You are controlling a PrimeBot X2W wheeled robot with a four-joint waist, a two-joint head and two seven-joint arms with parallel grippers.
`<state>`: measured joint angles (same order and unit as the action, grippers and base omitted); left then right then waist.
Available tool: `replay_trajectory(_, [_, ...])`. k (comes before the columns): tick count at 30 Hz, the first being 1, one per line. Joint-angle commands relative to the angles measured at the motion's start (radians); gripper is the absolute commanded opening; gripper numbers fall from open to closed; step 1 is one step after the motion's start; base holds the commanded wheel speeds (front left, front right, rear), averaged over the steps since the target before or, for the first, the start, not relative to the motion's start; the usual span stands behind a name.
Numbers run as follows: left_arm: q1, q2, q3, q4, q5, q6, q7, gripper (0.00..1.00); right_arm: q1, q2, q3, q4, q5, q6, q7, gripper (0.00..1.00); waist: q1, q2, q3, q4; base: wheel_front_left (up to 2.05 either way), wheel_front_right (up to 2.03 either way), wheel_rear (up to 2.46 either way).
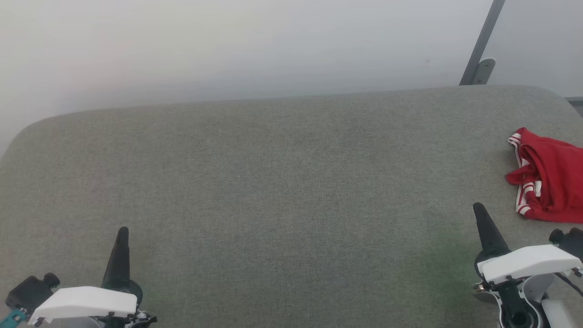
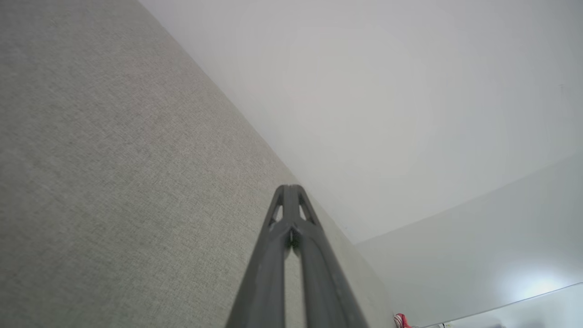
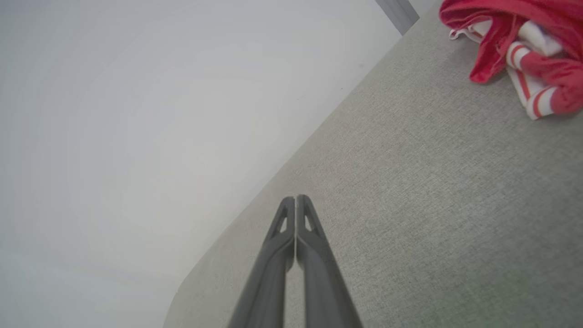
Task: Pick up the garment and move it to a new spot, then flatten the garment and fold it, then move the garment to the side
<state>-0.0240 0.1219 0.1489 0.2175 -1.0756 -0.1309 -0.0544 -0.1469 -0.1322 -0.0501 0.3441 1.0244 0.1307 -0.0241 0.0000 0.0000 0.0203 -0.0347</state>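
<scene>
The garment (image 1: 553, 180) is a crumpled red heap with red-white striped trim, lying at the far right edge of the grey fabric table (image 1: 282, 182). It shows in the upper right corner of the right wrist view (image 3: 524, 41), and a sliver of it sits at the bottom of the left wrist view (image 2: 401, 320). My right gripper (image 1: 478, 208) is shut and empty, a short way to the near left of the garment. At the lower left my left gripper (image 1: 122, 231) is shut too, holding nothing, far from the cloth. Both pairs of fingertips (image 2: 290, 187) (image 3: 295, 198) touch.
A white wall rises behind the table's far edge. A grey slanted metal bar (image 1: 480, 45) with a bracket stands at the back right. The table's corners are rounded, and the wide grey surface between the two grippers is bare fabric.
</scene>
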Motion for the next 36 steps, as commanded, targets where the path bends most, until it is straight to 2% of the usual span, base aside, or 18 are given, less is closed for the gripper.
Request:
replay_trajectory(1, [-0.025,0.002,-0.001,-0.007,-0.036,0.000,0.009,0.00,-0.002,0.000,-0.008,-0.019,0.033,0.000,0.009,0.00,0.0000,0.0000,0.000,0.001,0.00,0.00,0.00])
replay_trajectory(36, [-0.063,-0.039,-0.020,0.012,-0.312,0.000,0.099,0.00,0.021,0.047,-0.040,-0.067,0.340,0.000,0.082,0.00,0.0000,0.0000,-0.008,0.017,0.00,0.00,0.00])
